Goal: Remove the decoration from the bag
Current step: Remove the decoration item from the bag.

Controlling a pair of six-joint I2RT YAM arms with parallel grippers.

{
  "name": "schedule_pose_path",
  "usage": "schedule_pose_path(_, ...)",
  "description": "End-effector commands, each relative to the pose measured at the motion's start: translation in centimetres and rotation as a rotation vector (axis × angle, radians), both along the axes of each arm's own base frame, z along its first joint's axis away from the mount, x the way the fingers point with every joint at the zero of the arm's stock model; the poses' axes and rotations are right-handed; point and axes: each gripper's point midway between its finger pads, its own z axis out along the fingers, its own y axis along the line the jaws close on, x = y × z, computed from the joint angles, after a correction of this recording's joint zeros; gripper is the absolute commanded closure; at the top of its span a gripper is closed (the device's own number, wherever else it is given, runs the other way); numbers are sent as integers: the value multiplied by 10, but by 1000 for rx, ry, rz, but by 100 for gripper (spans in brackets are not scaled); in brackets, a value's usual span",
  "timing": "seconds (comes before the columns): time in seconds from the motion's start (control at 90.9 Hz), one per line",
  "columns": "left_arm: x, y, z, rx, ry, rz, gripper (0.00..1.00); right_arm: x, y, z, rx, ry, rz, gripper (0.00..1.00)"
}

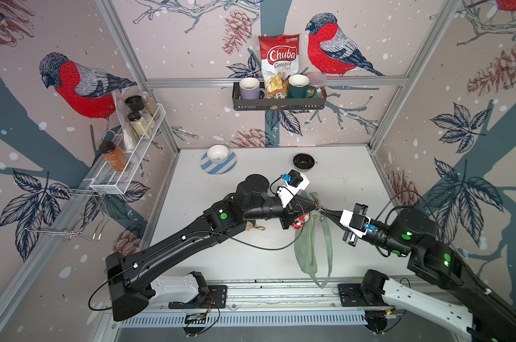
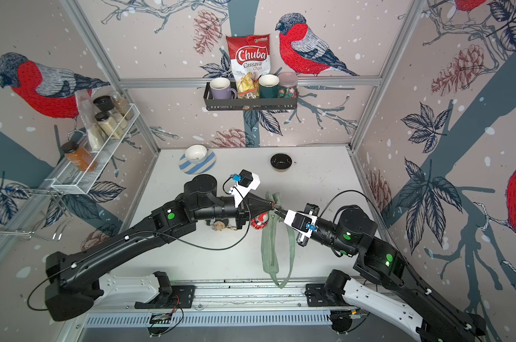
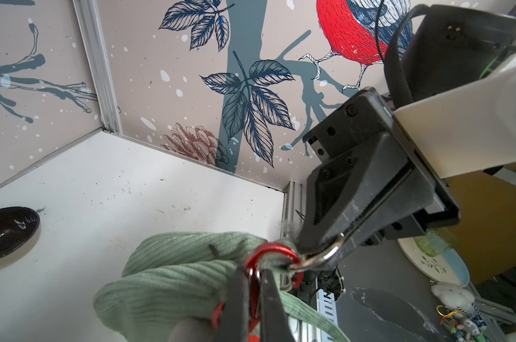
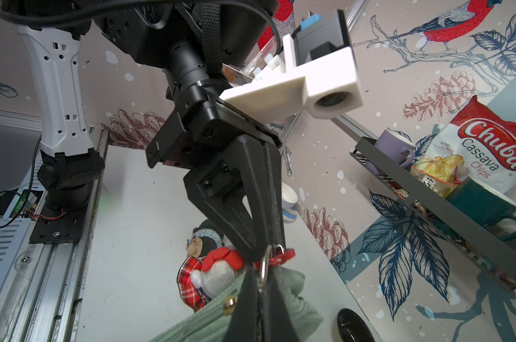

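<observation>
The sage-green corduroy shoulder bag (image 1: 305, 254) hangs in the air over the white counter (image 1: 236, 266), its top end held up between the two arms. The left gripper (image 1: 316, 206) has its jaws clamped on the red metal carabiner clip (image 3: 272, 248) there. The right gripper (image 1: 323, 210) meets it tip to tip, jaws pinched tight on the bag's silver metal ring (image 3: 324, 257). A small plush toy in red tartan (image 4: 218, 275) lies on the counter, under the left gripper.
</observation>
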Motion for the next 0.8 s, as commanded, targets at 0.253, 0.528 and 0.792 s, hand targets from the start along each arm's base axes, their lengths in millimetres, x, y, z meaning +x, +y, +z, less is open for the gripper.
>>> schedule_pose_path(0.253,42,10,12,-42,109,306,100,-7,2,-3,-9,15,42,100)
schedule_pose_path(0.528,58,20,10,-57,213,452,100,-12,5,-16,-75,51,75,100)
schedule_pose_path(0.792,55,16,18,-94,244,449,100,-10,15,-31,-107,89,98,100)
